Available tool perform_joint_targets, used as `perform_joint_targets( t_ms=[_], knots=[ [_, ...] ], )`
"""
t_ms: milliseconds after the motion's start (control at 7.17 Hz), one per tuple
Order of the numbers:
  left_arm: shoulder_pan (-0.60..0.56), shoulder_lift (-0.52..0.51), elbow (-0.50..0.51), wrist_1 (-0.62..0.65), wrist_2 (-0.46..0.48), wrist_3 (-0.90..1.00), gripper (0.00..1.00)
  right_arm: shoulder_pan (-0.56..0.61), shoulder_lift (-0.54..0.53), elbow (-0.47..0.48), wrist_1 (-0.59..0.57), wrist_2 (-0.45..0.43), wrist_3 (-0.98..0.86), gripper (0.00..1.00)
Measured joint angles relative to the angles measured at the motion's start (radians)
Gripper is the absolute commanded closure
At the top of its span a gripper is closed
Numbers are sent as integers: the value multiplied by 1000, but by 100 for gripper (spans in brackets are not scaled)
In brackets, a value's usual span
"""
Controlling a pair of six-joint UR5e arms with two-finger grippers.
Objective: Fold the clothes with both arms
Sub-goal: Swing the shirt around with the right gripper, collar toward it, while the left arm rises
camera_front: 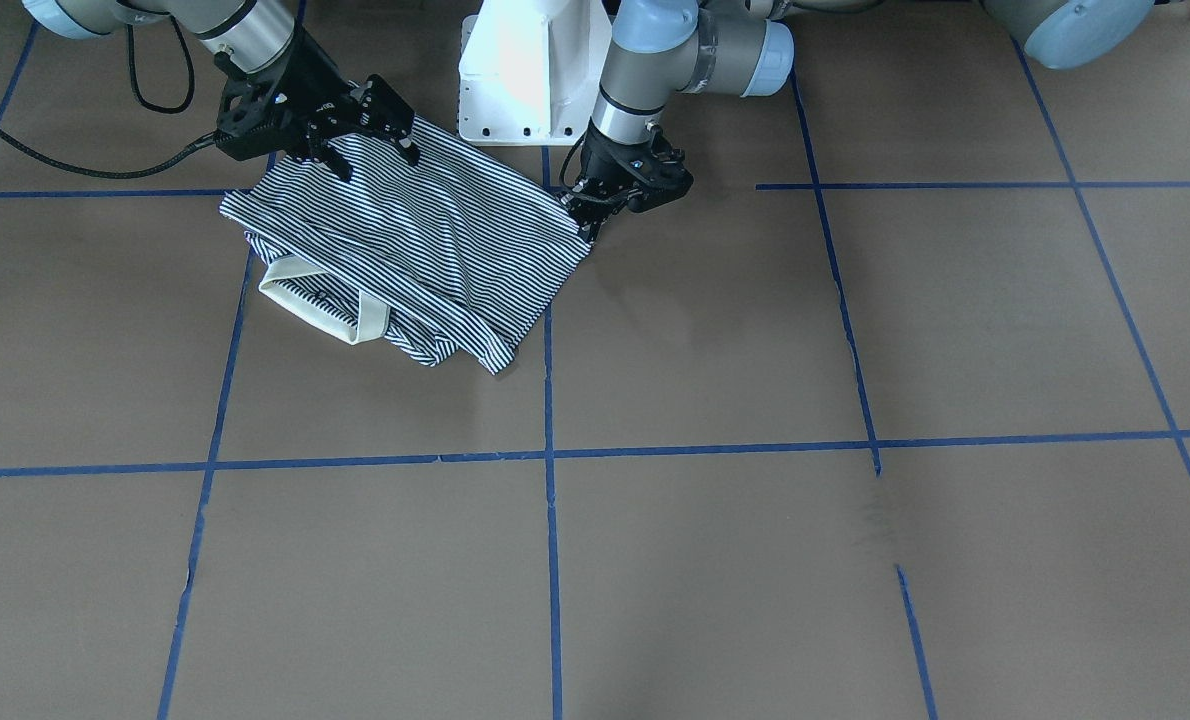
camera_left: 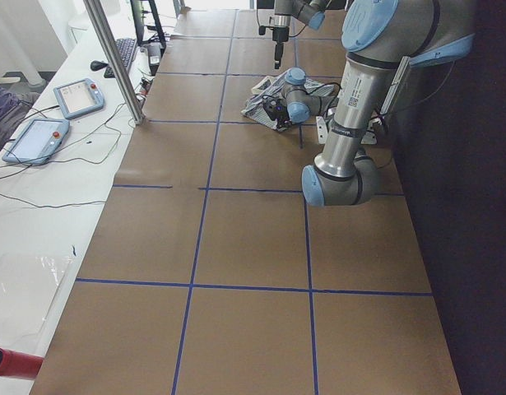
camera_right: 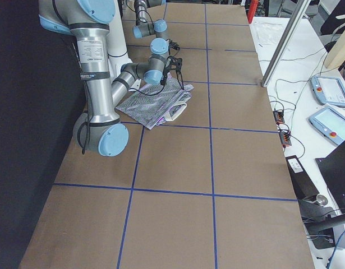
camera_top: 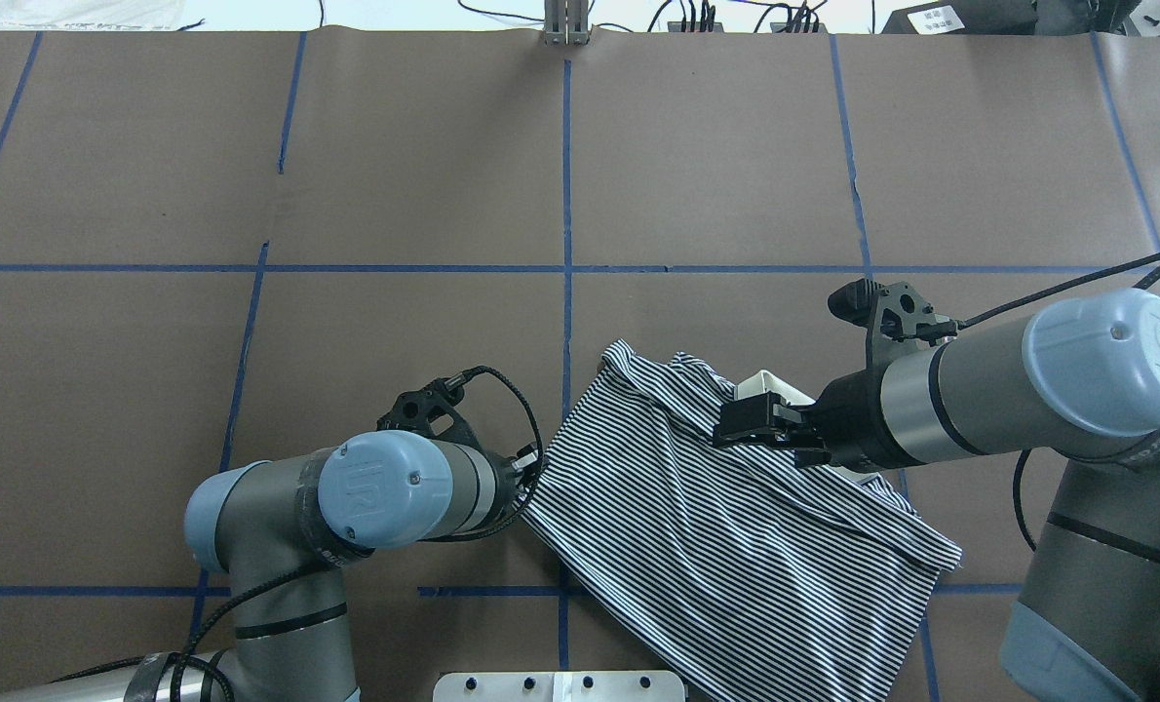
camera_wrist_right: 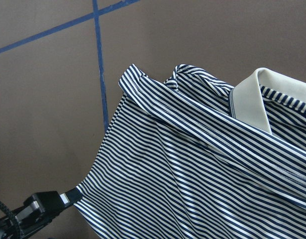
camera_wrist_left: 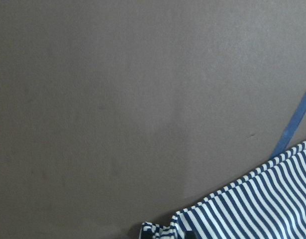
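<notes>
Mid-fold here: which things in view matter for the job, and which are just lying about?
Job: striped polo shirt, left claw, right claw.
Lying about: white pedestal base, control pendants, metal post.

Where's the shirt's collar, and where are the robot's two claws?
Cream collar (camera_wrist_right: 248,97): right wrist view, on its flat band.
Left gripper (camera_front: 586,222): front-facing view, between its fingertips, at a corner of the striped shirt (camera_front: 435,240).
Right gripper (camera_front: 378,163): front-facing view, between its spread fingertips.
</notes>
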Motion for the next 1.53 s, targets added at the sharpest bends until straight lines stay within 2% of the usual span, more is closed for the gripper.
perform_joint_targets(
  t_ms=[418, 836, 1115, 1534],
  knots=[
    [-108, -1, 10, 3, -1, 82, 100, 1, 0, 2, 0, -3, 4, 0],
    [-245, -17, 101, -5, 0, 203, 100, 7, -1, 1, 0, -15, 7, 0],
    [-317, -126, 255, -29, 3, 267, 100, 8, -1, -1, 0, -35, 6, 0],
    [-408, -279, 569, -243, 26, 393, 100, 8, 2, -8, -1, -50, 6, 0]
  ],
)
